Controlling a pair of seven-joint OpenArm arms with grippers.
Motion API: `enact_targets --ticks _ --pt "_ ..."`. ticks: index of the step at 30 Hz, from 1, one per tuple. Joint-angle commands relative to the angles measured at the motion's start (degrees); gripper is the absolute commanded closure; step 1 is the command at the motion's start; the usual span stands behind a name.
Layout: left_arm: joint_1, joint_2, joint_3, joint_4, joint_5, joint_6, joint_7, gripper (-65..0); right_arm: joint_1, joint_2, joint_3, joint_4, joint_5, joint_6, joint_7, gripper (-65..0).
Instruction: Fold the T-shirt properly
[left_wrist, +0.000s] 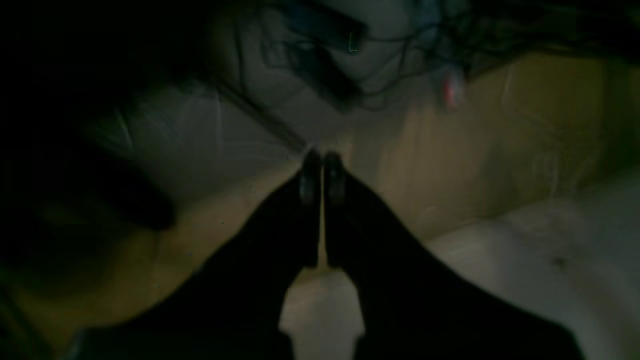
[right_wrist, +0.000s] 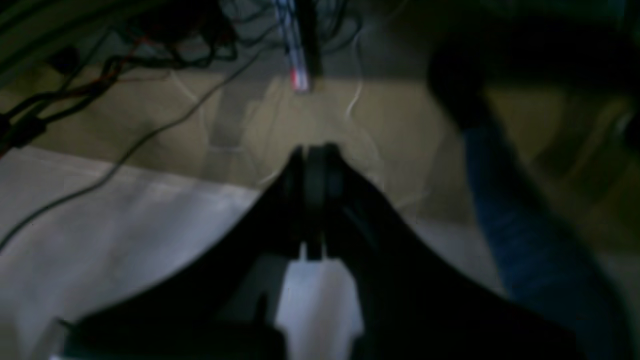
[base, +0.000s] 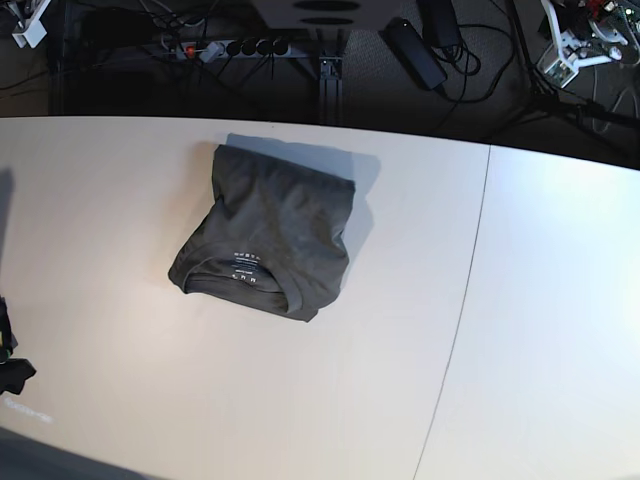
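1. Here, at the far left edge of the base view, a small dark object is poking in over the white table (base: 120, 400); I cannot tell what it is.
2. The T-shirt (base: 270, 230) is lying folded into a compact, roughly square bundle, left of the table's middle and nearer its far edge than its near edge, sitting slightly askew to that edge.
3. Its ribbed collar (base: 240, 283) is facing the near edge, and a small white label (base: 244, 262) is showing just inside the neck.
4. A thin seam (base: 468, 300) is running across the table top to the right of the shirt, from the far edge toward the near edge, well apart from the cloth.
5. Beyond the far edge, a power strip (base: 235, 47) and loose cables (base: 470, 70) are lying on the dark floor.
6. In the right wrist view, the right gripper (right_wrist: 314, 155) is showing its jaws pressed together with nothing between them, hanging over a pale surface and a tan floor in blurred, dim light.
7. In the left wrist view, the left gripper (left_wrist: 322, 165) is showing its jaws drawn narrow, only a thin slit between them, holding nothing, and the picture is dark and blurred.
8. Neither gripper is touching the shirt.
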Motion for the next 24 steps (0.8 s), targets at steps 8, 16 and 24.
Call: enact_targets --ticks 8,16,24 --pt "-4.33 -0.61 6.21 -28.85 -0.02 -0.79 -3.23 -1.3 0.17 -0.76 0.13 -23.1 -1.84 3.19 -1.51 0.0" --pt "-22.03 3.85 24.35 -47.89 8.5 -0.76 -11.69 -1.3 10.56 -1.03 -4.72 -37.27 -6.73 1.84 0.07 0.0" --pt "-44.15 15.26 45.83 -71.04 11.15 11.32 -17.53 -1.3 25.09 -5.4 -17.31 -47.71 -15.82 -5.2 4.59 0.0"
